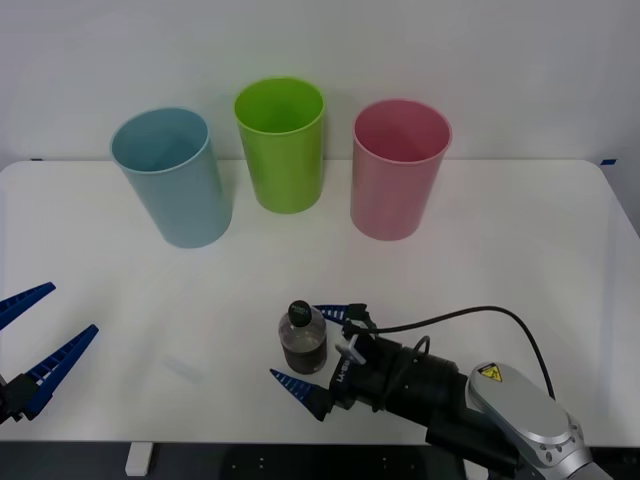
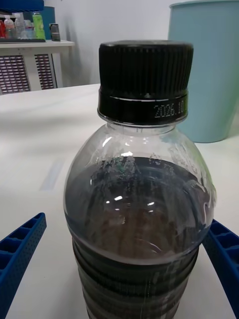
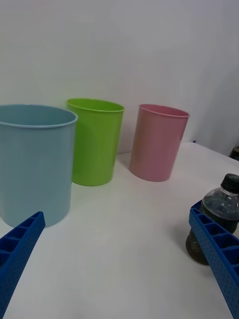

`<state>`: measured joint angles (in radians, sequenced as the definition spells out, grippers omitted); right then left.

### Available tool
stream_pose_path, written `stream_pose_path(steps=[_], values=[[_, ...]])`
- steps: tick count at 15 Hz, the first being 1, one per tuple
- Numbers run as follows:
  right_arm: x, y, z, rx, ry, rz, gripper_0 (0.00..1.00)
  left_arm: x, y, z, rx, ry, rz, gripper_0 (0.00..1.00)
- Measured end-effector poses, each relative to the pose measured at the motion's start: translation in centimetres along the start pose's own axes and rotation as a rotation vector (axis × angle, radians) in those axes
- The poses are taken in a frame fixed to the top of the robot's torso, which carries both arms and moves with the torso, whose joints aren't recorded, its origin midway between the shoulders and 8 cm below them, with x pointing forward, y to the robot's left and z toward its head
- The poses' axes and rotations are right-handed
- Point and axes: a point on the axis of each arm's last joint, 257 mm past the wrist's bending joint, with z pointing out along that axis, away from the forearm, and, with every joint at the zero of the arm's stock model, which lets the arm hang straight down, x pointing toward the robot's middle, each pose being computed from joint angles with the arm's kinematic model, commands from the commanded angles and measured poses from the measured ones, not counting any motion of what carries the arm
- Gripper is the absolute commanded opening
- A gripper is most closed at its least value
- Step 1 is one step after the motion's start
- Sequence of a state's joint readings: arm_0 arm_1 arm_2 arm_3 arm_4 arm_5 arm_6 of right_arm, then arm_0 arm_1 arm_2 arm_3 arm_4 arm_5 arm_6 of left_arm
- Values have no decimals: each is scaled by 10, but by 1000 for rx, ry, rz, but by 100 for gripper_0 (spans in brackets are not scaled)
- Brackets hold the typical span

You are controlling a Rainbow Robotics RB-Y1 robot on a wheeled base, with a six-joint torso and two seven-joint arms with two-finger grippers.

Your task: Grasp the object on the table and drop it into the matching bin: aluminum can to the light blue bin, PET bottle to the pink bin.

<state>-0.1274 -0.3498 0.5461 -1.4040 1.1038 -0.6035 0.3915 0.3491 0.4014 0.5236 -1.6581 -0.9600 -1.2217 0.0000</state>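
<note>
Three bins stand along the surface's (image 1: 520, 230) far edge: blue (image 1: 175, 185), green (image 1: 282, 150), pink (image 1: 398, 175). Near the front edge I have the bottle (image 1: 302, 338) upright between my right gripper's (image 1: 315, 345) released fingers. Right wrist: the fingers (image 2: 17, 249) flank it, untouching. Left wrist: my left gripper (image 3: 119, 259) hangs released.

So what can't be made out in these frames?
- Bottle base: cut off by the right wrist view's edge; in the left wrist view, partly behind a left finger.
- Bin bottoms inside: hidden by the walls of the pink bin and light blue bin.
- Cap print: cut off after "2026.10".
</note>
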Motion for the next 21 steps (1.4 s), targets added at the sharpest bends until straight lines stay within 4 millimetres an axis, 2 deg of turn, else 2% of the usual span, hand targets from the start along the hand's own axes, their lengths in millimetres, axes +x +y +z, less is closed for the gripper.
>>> stream_pose_path(steps=[1, 2, 3, 13, 19, 21], values=[[0, -1, 0, 2, 1, 0, 87, 0, 0, 0, 0, 0, 0, 100], [0, -1, 0, 3, 1, -1, 11, 0, 0, 0, 0, 0, 0, 100], [0, -1, 0, 3, 1, -2, 0, 0, 0, 0, 0, 0, 0, 100], [-1, -4, 0, 15, -1, 33, 0, 0, 0, 0, 0, 0, 0, 100], [-15, -35, -9, 77, -37, 63, 0, 0, 0, 0, 0, 0, 0, 100], [-27, -48, -14, 99, -57, 65, 0, 0, 0, 0, 0, 0, 0, 100]])
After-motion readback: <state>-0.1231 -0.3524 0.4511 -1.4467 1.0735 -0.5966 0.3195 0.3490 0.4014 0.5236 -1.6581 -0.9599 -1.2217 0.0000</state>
